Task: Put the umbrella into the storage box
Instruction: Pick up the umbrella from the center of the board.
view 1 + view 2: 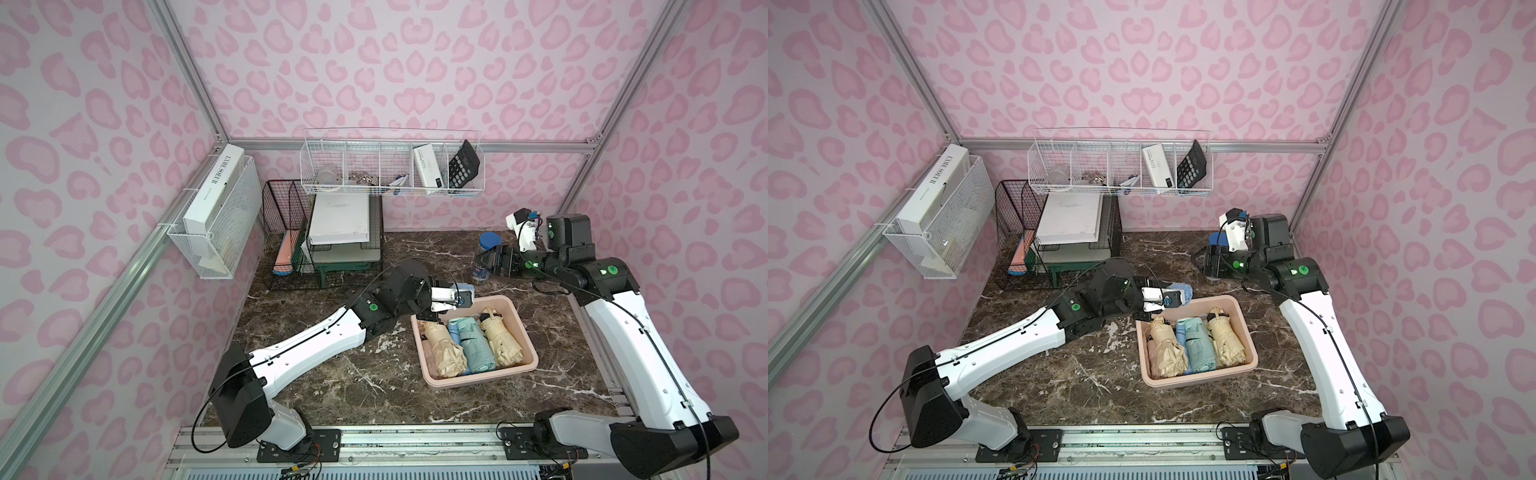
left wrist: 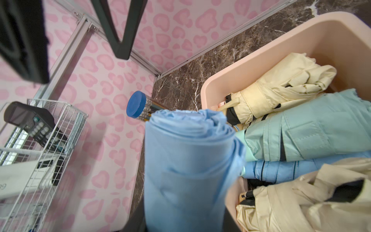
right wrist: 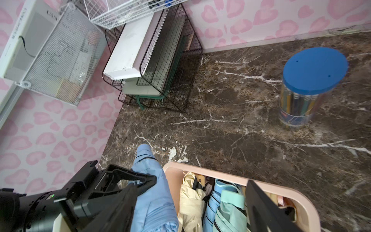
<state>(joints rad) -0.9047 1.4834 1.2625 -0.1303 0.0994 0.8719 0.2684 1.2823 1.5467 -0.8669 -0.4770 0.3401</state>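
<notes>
The storage box (image 1: 490, 379) already holds folded umbrellas (image 1: 478, 345) packed side by side; the blue umbrella (image 2: 186, 160) hangs just outside its rim, seemingly off the table (image 1: 374, 395), clamped in the left gripper (image 3: 138, 184) for lifting over; the right gripper (image 1: 487, 262) stands wide apart, empty, keeping clear.

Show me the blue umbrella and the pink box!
Light blue folded fabric umbrella (image 2: 186, 160): left wrist view, rolled cloth.
Pale pink rectangular plastic storage box (image 2: 321, 38): left wrist view, inner wall.

You get bright, even light, soft shadows; wrist views warp, and the rolled blue fabric umbrella (image 2: 186, 170) blurs.
</notes>
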